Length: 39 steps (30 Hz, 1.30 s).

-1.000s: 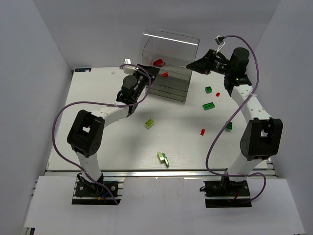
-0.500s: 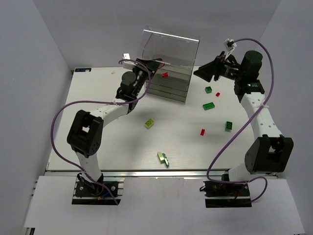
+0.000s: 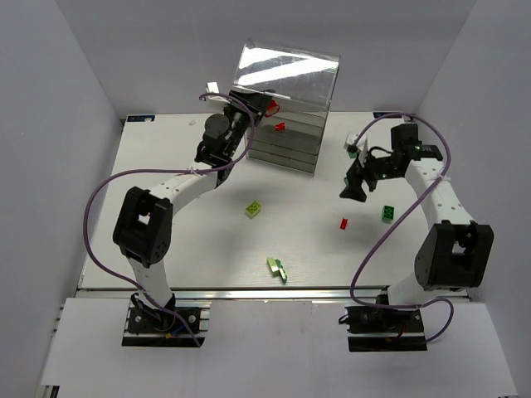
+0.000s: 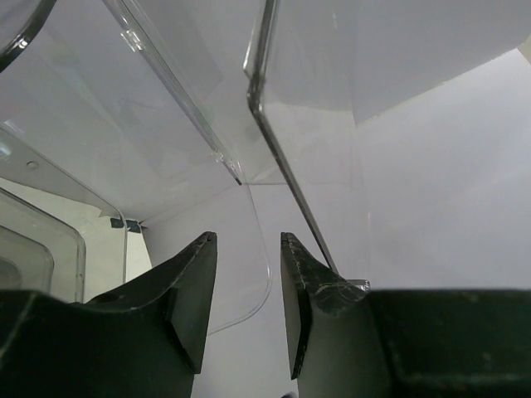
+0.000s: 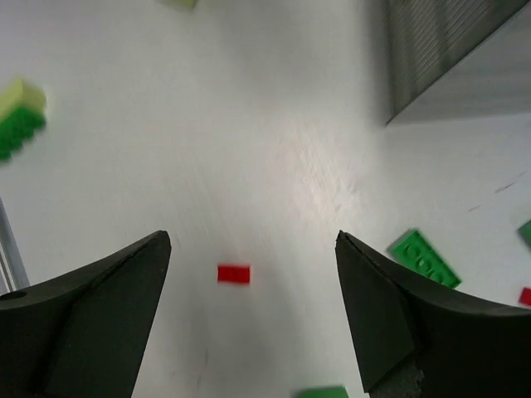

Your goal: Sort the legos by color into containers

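Note:
The clear container (image 3: 286, 124) stands at the back middle, its top panel (image 3: 286, 70) tilted up. A red piece (image 3: 280, 126) lies inside it. My left gripper (image 3: 253, 106) is at the container's upper left; in the left wrist view (image 4: 247, 274) its jaws stand a narrow gap apart, with clear plastic edges (image 4: 265, 149) just beyond them and nothing clamped. My right gripper (image 3: 353, 189) is wide open and empty above the table. A small red brick (image 3: 343, 223) lies between its jaws in the right wrist view (image 5: 233, 274).
A dark green brick (image 3: 387, 213) lies right of the red one. One yellow-green brick lies mid-table, another near the front edge. In the right wrist view a green plate (image 5: 424, 257) lies by the right finger and the container (image 5: 448, 50) is at top right.
My right gripper has left the container's top right and swung down over the table near the red brick. My left gripper has risen and the clear top panel has tilted further up.

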### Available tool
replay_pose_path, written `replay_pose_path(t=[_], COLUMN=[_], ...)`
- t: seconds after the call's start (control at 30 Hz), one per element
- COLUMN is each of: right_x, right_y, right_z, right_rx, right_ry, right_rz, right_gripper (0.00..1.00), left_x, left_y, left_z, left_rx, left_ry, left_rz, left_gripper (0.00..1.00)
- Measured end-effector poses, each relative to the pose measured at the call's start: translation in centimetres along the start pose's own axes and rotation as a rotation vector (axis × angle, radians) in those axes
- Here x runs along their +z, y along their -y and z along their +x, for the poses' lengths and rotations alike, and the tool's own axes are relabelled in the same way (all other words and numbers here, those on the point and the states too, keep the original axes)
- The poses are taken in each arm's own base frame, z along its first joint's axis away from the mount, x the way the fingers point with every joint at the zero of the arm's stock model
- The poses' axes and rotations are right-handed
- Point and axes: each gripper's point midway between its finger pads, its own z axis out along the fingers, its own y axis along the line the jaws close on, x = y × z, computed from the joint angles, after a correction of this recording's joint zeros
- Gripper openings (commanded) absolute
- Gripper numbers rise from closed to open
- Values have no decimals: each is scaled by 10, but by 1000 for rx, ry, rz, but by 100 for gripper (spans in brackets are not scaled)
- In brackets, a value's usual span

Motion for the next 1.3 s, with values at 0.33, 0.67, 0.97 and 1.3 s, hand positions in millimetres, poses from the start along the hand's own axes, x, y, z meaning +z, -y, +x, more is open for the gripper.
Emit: replay_pose_path(t=[0.33, 0.67, 0.97, 1.3], right_x=[1, 9, 32, 52], right_y=[-60, -49, -28, -19], right_z=[121, 158, 166, 169], right_rx=[-408, -553, -667, -741], right_ry=[-291, -387, -437, -478], right_rz=[-315, -428, -437, -464], right_gripper=[86, 83, 83, 78], left_x=[-1, -1, -1, -1], left_y=[-2, -3, -4, -4], left_z=[-3, -2, -2, -2], left_rx=[-5, -21, -27, -28], left_ry=[-4, -6, -9, -9], left_rz=[-18, -22, -28, -28], left_gripper=[48, 49, 49, 50])
